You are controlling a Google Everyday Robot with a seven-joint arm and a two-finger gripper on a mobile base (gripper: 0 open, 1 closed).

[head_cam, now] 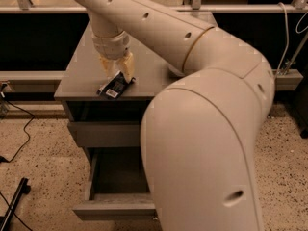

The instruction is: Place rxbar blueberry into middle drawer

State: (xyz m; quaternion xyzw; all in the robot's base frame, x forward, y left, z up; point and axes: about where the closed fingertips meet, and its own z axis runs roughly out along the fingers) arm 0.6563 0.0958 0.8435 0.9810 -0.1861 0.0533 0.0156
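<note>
The rxbar blueberry point(115, 86), a dark navy wrapper with a white label patch, lies at the front edge of the grey cabinet top point(79, 76). My gripper point(116, 72) points straight down over the bar's far end, its yellowish fingers point(127, 67) closed on either side of it. The bar's near end rests on the top. The middle drawer point(113, 177) is pulled open below, showing a dark empty interior behind its grey front panel point(113, 208). My large arm hides the cabinet's right half.
The upper drawer's front is below a dark gap under the cabinet top. A black cable point(19, 129) and a dark stand leg point(12, 208) lie on the speckled floor at the left. A low ledge and railing point(29, 8) run behind the cabinet.
</note>
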